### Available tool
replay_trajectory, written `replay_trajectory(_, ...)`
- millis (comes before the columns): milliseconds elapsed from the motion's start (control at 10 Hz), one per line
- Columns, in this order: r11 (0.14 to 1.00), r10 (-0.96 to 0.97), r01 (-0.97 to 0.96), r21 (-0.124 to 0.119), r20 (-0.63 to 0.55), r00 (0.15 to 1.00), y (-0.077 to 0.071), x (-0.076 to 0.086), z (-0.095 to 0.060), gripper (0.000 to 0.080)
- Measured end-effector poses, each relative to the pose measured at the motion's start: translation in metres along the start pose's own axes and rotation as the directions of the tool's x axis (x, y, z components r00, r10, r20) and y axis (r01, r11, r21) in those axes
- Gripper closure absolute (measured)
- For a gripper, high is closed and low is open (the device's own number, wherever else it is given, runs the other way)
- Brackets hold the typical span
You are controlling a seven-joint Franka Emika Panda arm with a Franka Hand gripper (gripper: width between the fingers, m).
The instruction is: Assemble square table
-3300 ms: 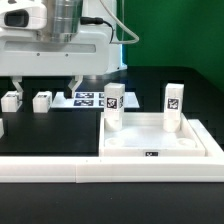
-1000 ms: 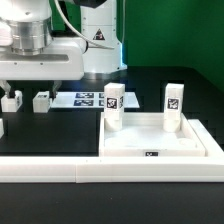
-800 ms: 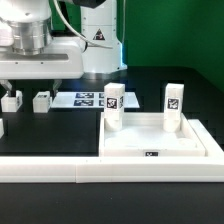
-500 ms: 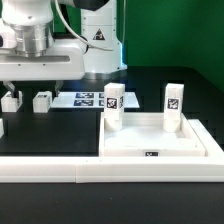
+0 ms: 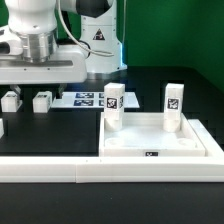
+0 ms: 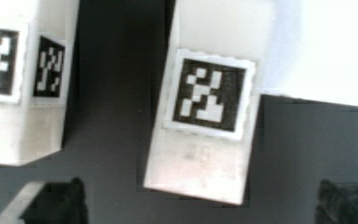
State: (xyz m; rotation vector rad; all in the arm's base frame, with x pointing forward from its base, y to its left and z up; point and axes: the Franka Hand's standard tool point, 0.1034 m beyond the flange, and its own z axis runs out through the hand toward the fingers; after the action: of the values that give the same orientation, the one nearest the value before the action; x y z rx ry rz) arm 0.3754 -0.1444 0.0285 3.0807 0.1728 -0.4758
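- Two dark fingertips (image 6: pixel 51 203) sit at the edges of the wrist view, spread wide with nothing clamped between them. The hand (image 6: pixel 197 203) is open and empty.
- Right in front of it, a tagged leg (image 6: pixel 208 110) sits centred in the gap, with a second leg (image 6: pixel 25 80) just beside it. Neither is touched.
- The arm now hangs still, a little to the exterior view's left of where it hung three seconds back. I'd say that is lining up over a leg, not a grab yet.
- Below the arm on the black bench (image 5: pixel 50 135), the outer loose leg (image 5: pixel 12 100) and inner loose leg (image 5: pixel 42 100) haven't budged. The marker board (image 5: pixel 88 98) lies just beside them.
- On the exterior view's right, the tabletop (image 5: pixel 140 142) rests flat in the same spot. One standing leg (image 5: pixel 113 103) and the other standing leg (image 5: pixel 173 103) are upright at its back corners; whether they are fully seated, I can't tell.
- So it's two legs up and two to go by my count, and the next pick looks close. The front rail (image 5: pixel 60 172) is unmoved.
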Motion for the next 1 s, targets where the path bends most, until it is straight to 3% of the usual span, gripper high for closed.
replay_trajectory(100, 1.0, -0.001, 0.001, 0.001, 0.004, 1.0, 0.0, 0.0, 0.001, 0.0151)
replay_trajectory(300, 1.0, 0.006, -0.01, 0.028, 0.139, 0.99, -0.003, -0.004, 0.003, 0.0151)
replay_trajectory(400, 1.0, 0.004, -0.007, 0.014, 0.213, 0.977, 0.001, 0.003, -0.001, 0.0151)
replay_trajectory(600, 1.0, 0.007, 0.0, -0.021, 0.345, 0.939, 0.006, 0.003, 0.005, 0.0151)
replay_trajectory(1000, 1.0, 0.016, -0.006, -0.023, 0.485, 0.874, -0.001, 0.0, 0.014, 0.0151)
